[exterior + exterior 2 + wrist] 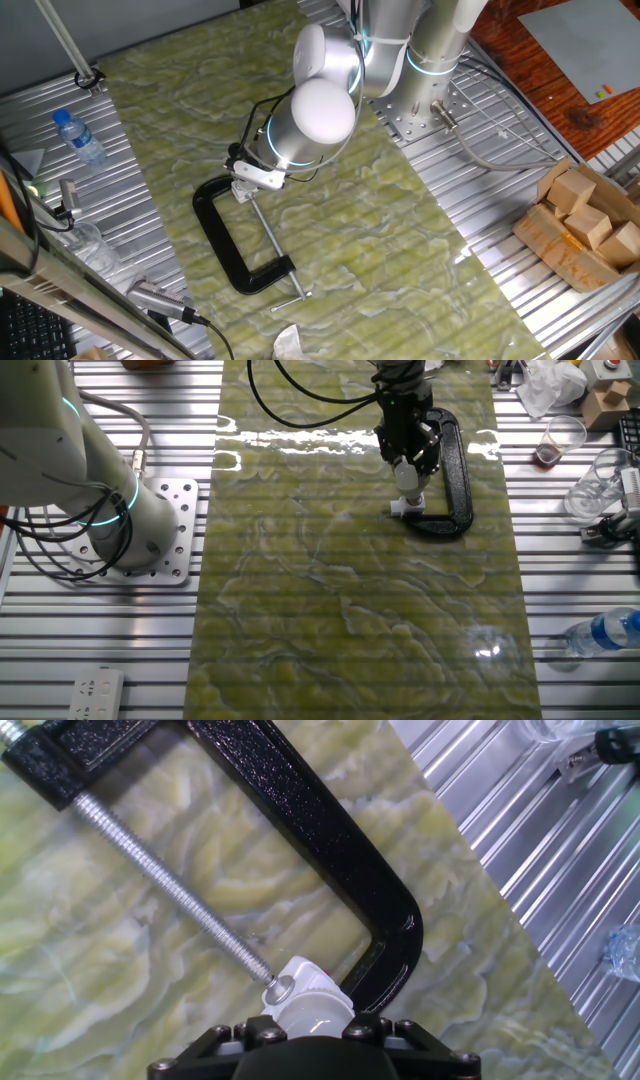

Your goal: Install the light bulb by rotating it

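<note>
Hand and fixed views | jaws grip light bulb at C-clamp | crate holds wood blocks

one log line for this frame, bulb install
phase: rotating in | gripper: shut on light bulb | bulb: at socket in C-clamp jaw | seating: cannot tell

One black C-clamp, one light bulb, one plastic water bottle, several wooden blocks, and one wall-socket strip.
</note>
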{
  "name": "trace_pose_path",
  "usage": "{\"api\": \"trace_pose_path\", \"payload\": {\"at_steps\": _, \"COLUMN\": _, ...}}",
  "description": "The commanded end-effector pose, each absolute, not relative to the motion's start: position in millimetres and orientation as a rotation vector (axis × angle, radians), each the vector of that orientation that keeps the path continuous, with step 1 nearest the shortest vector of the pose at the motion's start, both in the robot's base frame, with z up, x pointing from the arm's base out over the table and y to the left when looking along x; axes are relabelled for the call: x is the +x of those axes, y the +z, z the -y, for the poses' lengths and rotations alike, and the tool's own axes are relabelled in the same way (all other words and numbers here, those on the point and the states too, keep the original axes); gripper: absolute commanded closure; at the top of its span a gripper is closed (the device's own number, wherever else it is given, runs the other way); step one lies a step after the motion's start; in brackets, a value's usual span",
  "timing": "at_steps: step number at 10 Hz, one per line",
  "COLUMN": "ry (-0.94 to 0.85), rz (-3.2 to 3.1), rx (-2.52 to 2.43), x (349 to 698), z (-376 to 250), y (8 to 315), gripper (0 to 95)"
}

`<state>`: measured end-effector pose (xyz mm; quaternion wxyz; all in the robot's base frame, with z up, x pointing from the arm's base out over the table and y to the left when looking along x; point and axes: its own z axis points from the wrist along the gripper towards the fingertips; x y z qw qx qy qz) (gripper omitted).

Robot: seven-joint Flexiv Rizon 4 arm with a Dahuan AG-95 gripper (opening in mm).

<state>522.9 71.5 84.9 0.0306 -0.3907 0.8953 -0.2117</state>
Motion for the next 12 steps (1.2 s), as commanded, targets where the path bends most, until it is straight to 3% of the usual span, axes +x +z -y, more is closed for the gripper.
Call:
{"api": "trace_pose_path", "payload": {"at_steps": 1, "ry": -0.651, "rz": -2.758, "rx": -1.203, "x": 523, "z": -71, "y": 84, "gripper": 57.0}}
{"api": "trace_pose_path", "payload": {"at_steps": 8, "ry": -0.651, "rz": -2.758, "rx": -1.203, "x": 523, "z": -71, "y": 84, "gripper": 57.0}}
{"api": "trace_pose_path", "payload": {"at_steps": 9, "ry": -0.675, "rz": -2.754, "rx": -1.233, "x": 541, "z": -60, "y": 110, "gripper": 95.0}}
{"api": "trace_pose_path", "payload": {"at_steps": 12, "ry": -0.688, "rz": -2.764, "rx": -1.235, "x": 542, "z": -61, "y": 113, "gripper": 95.0}}
